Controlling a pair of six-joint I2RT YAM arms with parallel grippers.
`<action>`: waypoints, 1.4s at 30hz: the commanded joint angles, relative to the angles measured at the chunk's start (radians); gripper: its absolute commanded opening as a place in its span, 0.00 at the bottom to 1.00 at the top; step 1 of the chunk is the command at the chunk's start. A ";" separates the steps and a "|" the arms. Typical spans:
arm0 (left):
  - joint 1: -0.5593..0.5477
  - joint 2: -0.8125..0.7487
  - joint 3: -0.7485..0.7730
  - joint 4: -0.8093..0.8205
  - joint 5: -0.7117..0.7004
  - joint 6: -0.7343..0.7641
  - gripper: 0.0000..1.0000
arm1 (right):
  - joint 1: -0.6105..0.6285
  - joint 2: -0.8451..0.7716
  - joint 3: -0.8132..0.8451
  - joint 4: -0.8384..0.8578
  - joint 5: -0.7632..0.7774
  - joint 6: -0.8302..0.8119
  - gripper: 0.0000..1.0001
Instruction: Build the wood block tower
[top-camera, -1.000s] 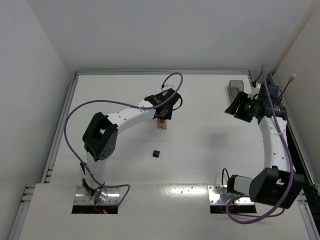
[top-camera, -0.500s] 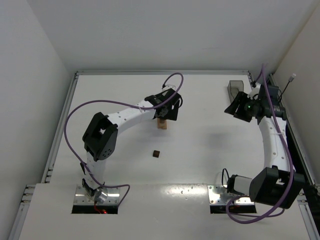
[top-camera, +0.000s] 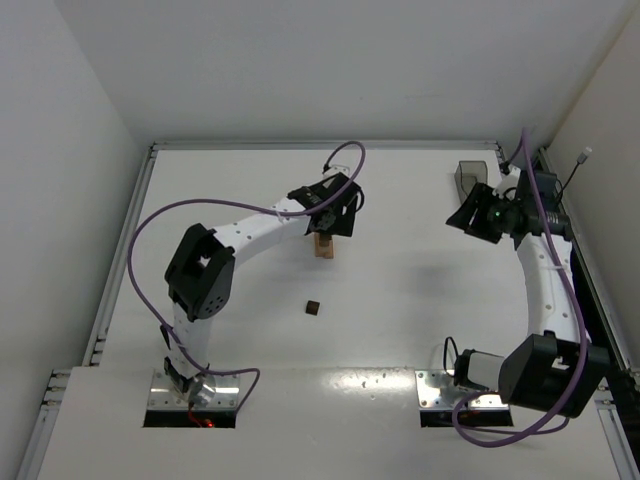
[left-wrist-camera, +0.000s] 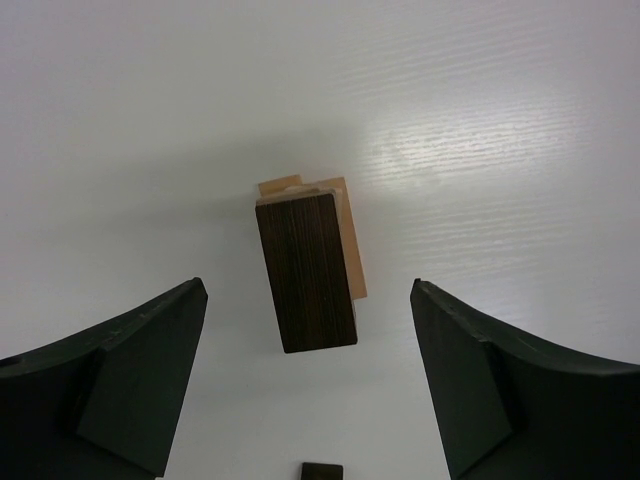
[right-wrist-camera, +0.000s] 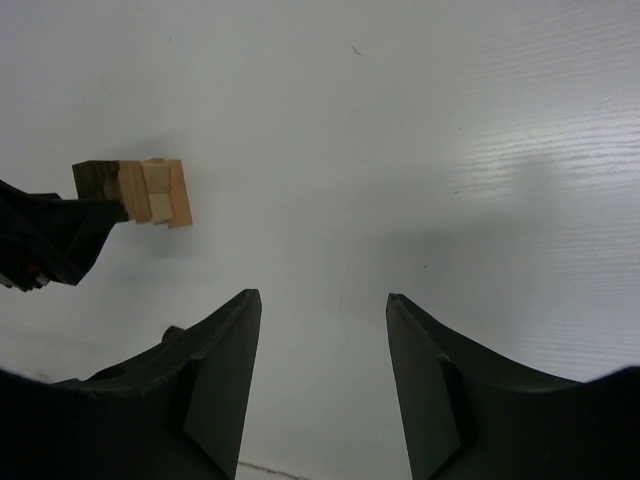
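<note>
- I see the white table (top-camera: 420, 300) filling the overhead view, with both arm bases bolted at its 6 o'clock edge.
- The left arm (top-camera: 240, 232) rises from its base, bends at the elbow and reaches toward 1 o'clock, ending near the table's middle.
- The right arm (top-camera: 548, 280) runs up the table's 3 o'clock side, and its wrist turns in toward 9 o'clock.
- The left gripper (top-camera: 326, 226) hangs directly over the wood block tower. On its wrist camera the jaws are spread wide, one finger on each side of the column, with clear table showing between each finger and the blocks.
- The right gripper (right-wrist-camera: 320, 300) is over bare table, well apart from the tower. Its jaws are parted with nothing between them.
- A smoky-grey tray (top-camera: 470, 177) sits just beside the right wrist, near the table's 2 o'clock corner.
- The wood block tower (left-wrist-camera: 305, 270) stands near the table's centre, a narrow tan column capped by a dark brown block. Tan edges peek out along the cap's 3 o'clock and 12 o'clock sides.
- A loose dark block (top-camera: 314, 308) lies alone at 6 o'clock from the tower, apart from it.
</note>
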 joint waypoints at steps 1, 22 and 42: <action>0.022 0.008 0.073 0.017 -0.009 0.003 0.80 | 0.018 0.002 0.024 0.038 -0.063 -0.054 0.50; 0.407 -0.325 -0.004 0.077 0.192 0.202 1.00 | 0.436 0.402 0.233 0.107 0.229 -0.117 0.31; 0.525 -0.433 -0.193 0.077 0.187 0.257 1.00 | 0.660 0.781 0.541 0.127 0.322 -0.077 0.09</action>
